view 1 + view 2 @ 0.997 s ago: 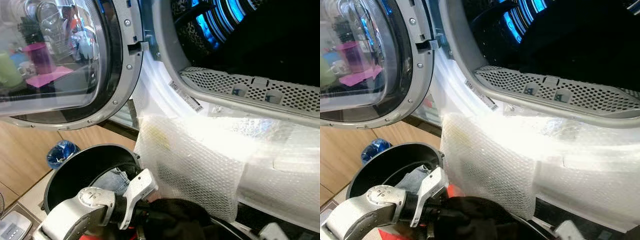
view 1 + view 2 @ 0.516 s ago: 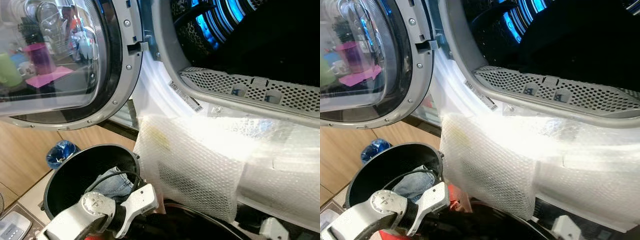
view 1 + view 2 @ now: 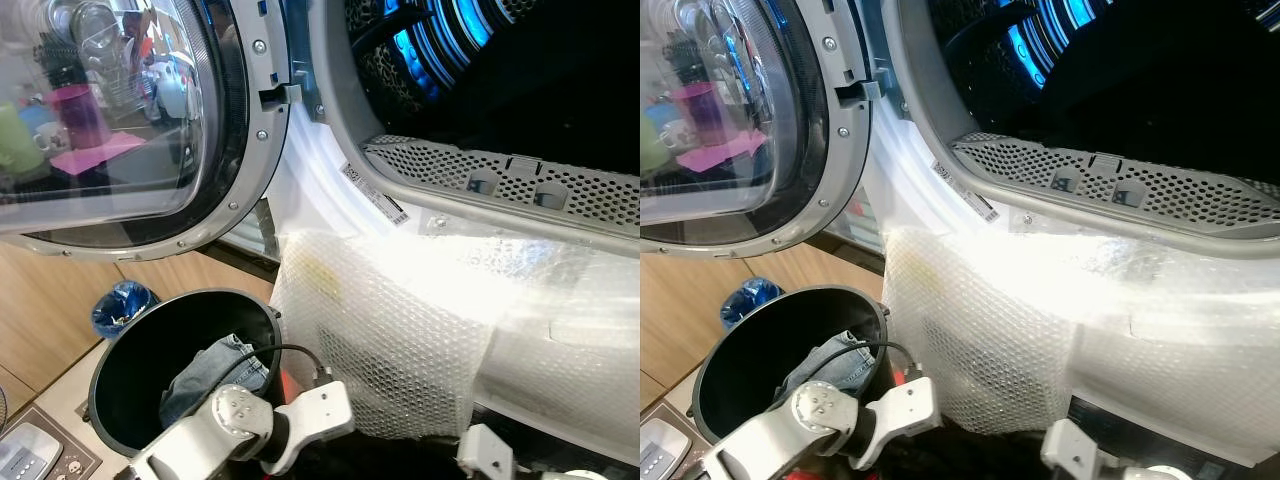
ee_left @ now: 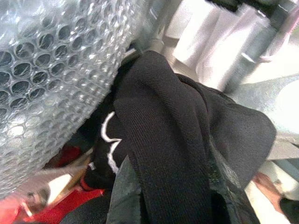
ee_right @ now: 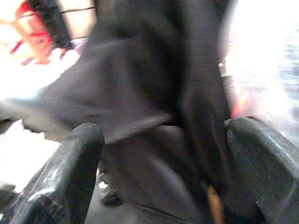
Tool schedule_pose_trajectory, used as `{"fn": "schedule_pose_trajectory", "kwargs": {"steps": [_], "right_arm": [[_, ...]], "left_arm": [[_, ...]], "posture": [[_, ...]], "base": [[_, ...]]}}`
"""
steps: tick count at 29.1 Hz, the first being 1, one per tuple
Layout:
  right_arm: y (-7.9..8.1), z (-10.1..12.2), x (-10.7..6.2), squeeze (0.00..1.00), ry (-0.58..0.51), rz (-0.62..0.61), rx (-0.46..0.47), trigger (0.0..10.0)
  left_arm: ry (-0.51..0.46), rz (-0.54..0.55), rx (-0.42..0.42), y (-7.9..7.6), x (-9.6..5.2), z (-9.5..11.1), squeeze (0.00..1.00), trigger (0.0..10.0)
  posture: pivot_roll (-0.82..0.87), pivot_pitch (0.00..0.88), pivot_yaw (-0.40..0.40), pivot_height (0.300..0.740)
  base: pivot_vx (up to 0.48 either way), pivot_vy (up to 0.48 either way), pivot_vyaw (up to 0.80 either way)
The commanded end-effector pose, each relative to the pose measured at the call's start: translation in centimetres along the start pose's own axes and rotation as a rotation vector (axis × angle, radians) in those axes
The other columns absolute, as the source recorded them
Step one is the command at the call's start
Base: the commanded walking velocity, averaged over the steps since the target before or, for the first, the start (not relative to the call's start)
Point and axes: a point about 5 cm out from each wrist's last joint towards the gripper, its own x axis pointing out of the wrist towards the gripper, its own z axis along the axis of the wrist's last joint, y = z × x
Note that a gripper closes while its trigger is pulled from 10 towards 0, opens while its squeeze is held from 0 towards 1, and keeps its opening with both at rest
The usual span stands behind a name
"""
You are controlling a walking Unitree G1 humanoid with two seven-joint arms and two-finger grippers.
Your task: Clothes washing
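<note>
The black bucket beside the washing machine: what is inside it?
Inside the black bucket lies a piece of blue denim clothing, crumpled near its right wall. The left arm covers the bucket's near edge, so whatever lies beneath the denim or under the arm cannot be seen.

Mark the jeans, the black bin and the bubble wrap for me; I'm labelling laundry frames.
jeans [image 3: 205, 368], left eye view, middle of the folded denim.
black bin [image 3: 150, 335], left eye view, upper rim.
bubble wrap [image 3: 970, 330], right eye view, middle of the hanging sheet.
</note>
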Motion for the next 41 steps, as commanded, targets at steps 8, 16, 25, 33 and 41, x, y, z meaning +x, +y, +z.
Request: {"fn": "schedule_pose_trajectory", "kwargs": {"steps": [8, 16, 25, 33, 41], "right_arm": [[2.4, 0.0, 1.0, 1.0, 0.044, 0.131, 0.026, 10.0], [1.0, -0.2, 3.7, 1.0, 0.075, -0.095, 0.119, 10.0], [2.2, 1.3, 4.8, 1.0, -0.082, -0.09, 0.238, 10.0], [3.1, 1.5, 5.3, 0.0, -0.108, -0.085, 0.306, 10.0], [1.5, 0.4, 5.9, 0.0, -0.096, -0.291, 0.436, 10.0]], "left_arm": [[0.001, 0.063, 0.052, 0.6, 1.0, 0.5, 0.0, 0.0], [-0.071, 0.085, 0.078, 0.3, 2.7, 2.5, 0.0, 0.0], [-0.137, 0.109, 0.068, 0.3, 3.2, 3.7, 0.0, 0.0], [-0.248, 0.186, 0.033, 1.1, 3.2, 5.7, 0.0, 0.0], [-0.403, 0.229, -0.054, 2.0, 2.6, 8.0, 0.0, 0.0]], "posture": [[-0.11, 0.033, 0.103, 0.74], [-0.11, 0.039, 0.091, 0.74], [-0.11, 0.046, 0.087, 0.74], [-0.12, 0.048, 0.081, 0.74], [-0.12, 0.053, 0.083, 0.74]], "base": [[0.0, 0.0, 0.0], [0.0, 0.0, 0.0], [0.0, 0.0, 0.0], [0.0, 0.0, 0.0], [0.0, 0.0, 0.0]]}}
